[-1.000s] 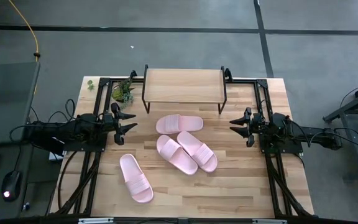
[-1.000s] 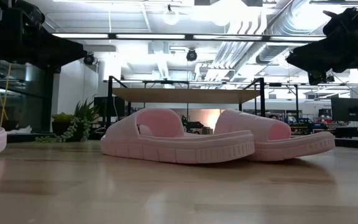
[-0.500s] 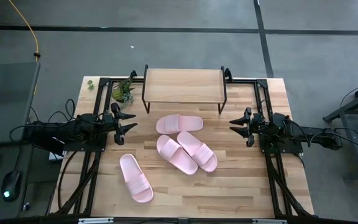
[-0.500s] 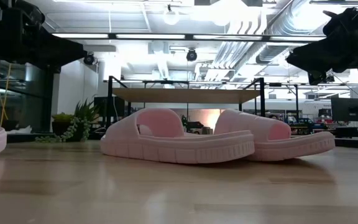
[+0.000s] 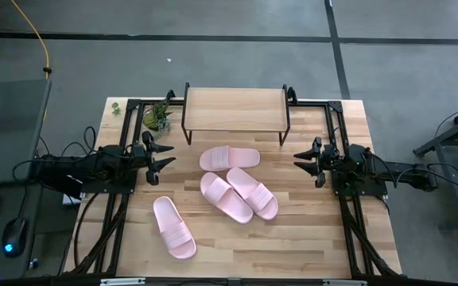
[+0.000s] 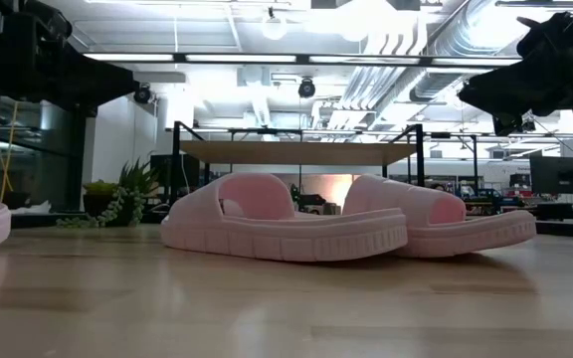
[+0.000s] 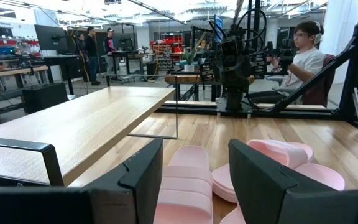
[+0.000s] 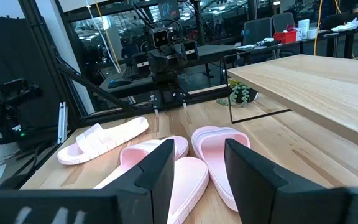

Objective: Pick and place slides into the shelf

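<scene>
Both grippers, left [image 5: 159, 155] and right [image 5: 304, 161], wait with fingers apart at the table's sides; four slides [image 5: 229, 158] lie before the bare shelf [image 5: 235, 109], so approach the nearest strap squarely.

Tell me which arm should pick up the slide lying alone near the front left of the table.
Left. The lone slide lies on the left arm's side, nearer the left gripper, which is open and empty. The right gripper, also open, would probably have to reach across the three slides in the middle.
</scene>
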